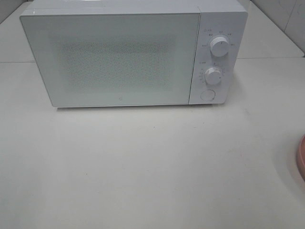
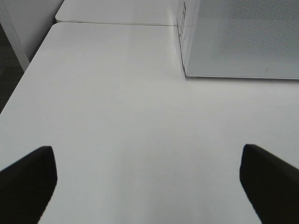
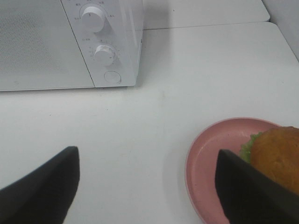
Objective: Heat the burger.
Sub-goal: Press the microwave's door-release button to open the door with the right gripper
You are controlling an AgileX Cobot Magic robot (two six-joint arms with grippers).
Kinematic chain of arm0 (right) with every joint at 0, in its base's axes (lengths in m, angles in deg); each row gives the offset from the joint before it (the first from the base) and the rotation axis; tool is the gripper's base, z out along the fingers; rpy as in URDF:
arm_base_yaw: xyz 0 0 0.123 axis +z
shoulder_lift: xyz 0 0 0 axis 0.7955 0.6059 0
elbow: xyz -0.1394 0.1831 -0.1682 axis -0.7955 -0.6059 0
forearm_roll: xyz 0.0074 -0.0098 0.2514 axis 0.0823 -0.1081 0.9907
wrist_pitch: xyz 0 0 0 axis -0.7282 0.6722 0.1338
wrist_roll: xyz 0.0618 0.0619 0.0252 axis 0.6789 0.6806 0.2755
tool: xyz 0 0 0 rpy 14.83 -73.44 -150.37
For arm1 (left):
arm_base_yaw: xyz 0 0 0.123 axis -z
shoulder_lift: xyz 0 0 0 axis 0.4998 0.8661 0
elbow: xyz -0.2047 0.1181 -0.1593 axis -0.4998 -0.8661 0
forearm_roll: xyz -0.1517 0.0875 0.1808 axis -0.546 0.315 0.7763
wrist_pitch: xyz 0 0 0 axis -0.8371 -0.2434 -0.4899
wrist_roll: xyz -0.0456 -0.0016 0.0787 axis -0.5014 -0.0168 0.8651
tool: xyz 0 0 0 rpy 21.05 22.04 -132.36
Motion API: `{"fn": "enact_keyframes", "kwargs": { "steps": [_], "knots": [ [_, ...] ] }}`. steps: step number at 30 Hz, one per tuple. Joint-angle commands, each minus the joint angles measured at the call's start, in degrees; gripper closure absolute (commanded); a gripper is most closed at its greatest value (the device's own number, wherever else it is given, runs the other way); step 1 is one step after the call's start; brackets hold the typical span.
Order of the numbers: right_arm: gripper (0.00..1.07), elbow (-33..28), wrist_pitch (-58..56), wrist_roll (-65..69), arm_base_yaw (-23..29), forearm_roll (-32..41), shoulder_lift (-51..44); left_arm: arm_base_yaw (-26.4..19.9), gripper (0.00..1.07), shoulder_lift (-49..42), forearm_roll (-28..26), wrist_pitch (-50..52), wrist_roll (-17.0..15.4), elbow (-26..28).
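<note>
The burger (image 3: 280, 156), with a golden-brown bun and a green lettuce frill, sits on a pink plate (image 3: 210, 158) on the white table; it shows only in the right wrist view. My right gripper (image 3: 147, 156) is open above the table with nothing between its fingers, and one dark finger (image 3: 243, 191) stands in front of the plate. My left gripper (image 2: 147, 158) is wide open over bare table, left of the microwave. The white microwave (image 1: 114, 57) stands at the back with its door shut. Neither arm shows in the high view.
The microwave has two knobs (image 1: 219, 45) (image 1: 213, 75) and a round button (image 1: 208, 95) on its right panel. Only the plate's rim (image 1: 302, 157) peeks in at the right edge of the high view. The table's left edge (image 2: 18, 84) is near the left arm.
</note>
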Motion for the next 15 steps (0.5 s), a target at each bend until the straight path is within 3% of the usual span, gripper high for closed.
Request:
{"fn": "enact_keyframes", "kwargs": {
  "steps": [1,15],
  "knots": [
    [0.32,0.52,4.18,0.00,-0.29,0.00,2.64,0.29,0.06,-1.55,-0.57,0.69,0.06,-0.29],
    [0.32,0.52,16.44,0.00,-0.29,-0.46,12.61,0.29,0.06,-1.55,-0.57,0.69,0.06,-0.29]
  ]
}}
